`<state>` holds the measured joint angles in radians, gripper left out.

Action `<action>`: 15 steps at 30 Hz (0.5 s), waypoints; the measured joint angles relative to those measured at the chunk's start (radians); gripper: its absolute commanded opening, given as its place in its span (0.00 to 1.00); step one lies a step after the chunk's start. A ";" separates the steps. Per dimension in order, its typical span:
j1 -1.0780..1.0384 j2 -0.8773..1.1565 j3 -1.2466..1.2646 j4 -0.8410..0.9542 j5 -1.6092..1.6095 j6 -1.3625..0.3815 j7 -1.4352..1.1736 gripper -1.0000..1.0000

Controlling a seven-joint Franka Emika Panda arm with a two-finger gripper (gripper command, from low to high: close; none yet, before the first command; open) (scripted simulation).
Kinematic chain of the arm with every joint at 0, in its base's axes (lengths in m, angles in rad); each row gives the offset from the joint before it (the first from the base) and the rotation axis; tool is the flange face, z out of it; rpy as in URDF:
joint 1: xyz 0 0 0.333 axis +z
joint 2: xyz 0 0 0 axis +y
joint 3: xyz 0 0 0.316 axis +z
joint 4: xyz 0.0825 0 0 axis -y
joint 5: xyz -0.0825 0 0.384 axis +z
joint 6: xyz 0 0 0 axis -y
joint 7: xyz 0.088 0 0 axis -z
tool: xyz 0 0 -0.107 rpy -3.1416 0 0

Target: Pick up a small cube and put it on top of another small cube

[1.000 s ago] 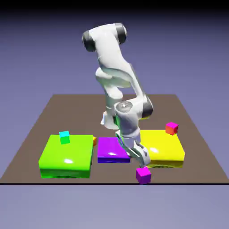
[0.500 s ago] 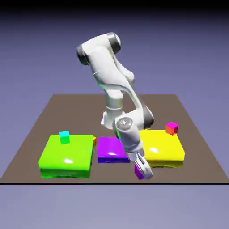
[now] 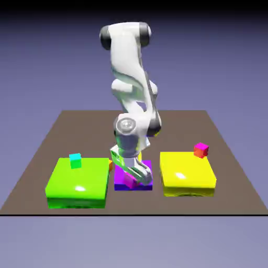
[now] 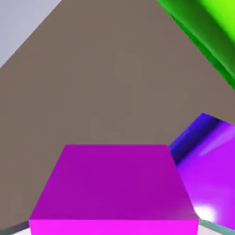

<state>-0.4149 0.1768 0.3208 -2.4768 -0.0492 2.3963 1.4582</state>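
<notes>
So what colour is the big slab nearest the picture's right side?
Yellow; the slab shows best in the exterior view.

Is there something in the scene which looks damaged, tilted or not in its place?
Nothing looks damaged. The magenta-purple cube is off the table, but it is held in the gripper, so this seems intended. The green slab, purple slab and yellow slab all lie flat.

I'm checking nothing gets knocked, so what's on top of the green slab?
A small cyan-green cube sits at the far edge of the green slab; whatever is underneath the slab is hidden.
</notes>
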 measured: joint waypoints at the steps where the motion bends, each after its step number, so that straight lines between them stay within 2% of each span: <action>1: 0.012 -0.024 -0.029 -0.019 0.000 -0.008 -0.044 0.00; 15: 0.204 -0.366 -0.511 -0.293 -0.026 -0.124 -0.635 0.00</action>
<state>-0.2105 -0.1894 -0.1901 -2.7700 -0.0753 2.2719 0.8228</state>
